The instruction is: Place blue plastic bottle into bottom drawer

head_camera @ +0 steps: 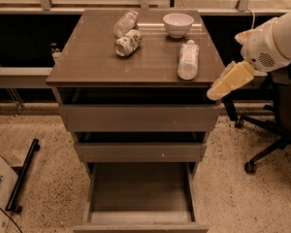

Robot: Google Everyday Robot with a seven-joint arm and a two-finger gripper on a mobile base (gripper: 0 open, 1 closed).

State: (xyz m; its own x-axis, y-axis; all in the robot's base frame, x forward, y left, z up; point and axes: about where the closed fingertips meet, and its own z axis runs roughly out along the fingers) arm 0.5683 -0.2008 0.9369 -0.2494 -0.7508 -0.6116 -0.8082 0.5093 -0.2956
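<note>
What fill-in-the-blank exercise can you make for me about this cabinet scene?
1. The blue plastic bottle lies on its side on the cabinet top, next to a white ____.
2. The bottom drawer is pulled ____.
3. Altogether ____ bottles lie on the cabinet top.
4. The gripper hangs just off the cabinet's corner, nearest to the ____ plastic bottle.

Missing words: bowl; open; two; blue.
</note>
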